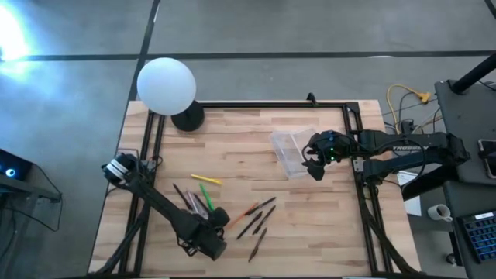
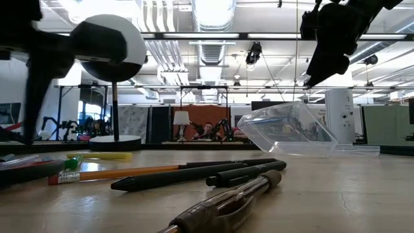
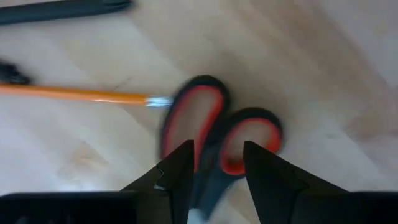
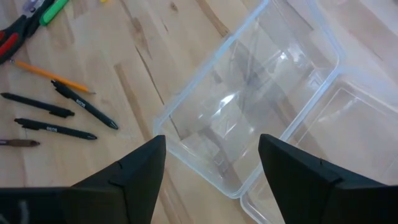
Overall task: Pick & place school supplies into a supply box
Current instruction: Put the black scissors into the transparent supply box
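On the wooden counter (image 1: 325, 232) nothing is sitting in the supply box (image 4: 249, 118) yet, so the task is looking barely begun, maybe at its first pick. The box is lying clear and empty w/ what looks like its lid beside it, toward the right side of the counter, and the right wrist view is looking straight into it: no pens, no pencils inside. The right gripper (image 1: 314, 164) is hovering just over the box's near edge, fingers (image 4: 124, 180) spread wide apart, holding nothing. All the supplies are lying loose mid-counter, well apart from the box: several dark pens (image 1: 260, 217), an orange pencil (image 3: 74, 94), a yellow marker (image 1: 206, 179), a green one (image 1: 204, 193) beside it. The left gripper (image 3: 217, 171) is down over the red-handled scissors (image 3: 217, 130), fingers apart w/ a narrow gap, the scissor body running down between them; not closed on anything as far as the left wrist view shows, and I can't tell if the tips are touching the scissors. My read: scissors are the item being gone for, grasp not yet made. Left to do: close, lift, carry across to the box, release, then repeat for every pen and pencil. A white lamp globe (image 1: 166, 85) is standing at the far-left corner, out of the way.
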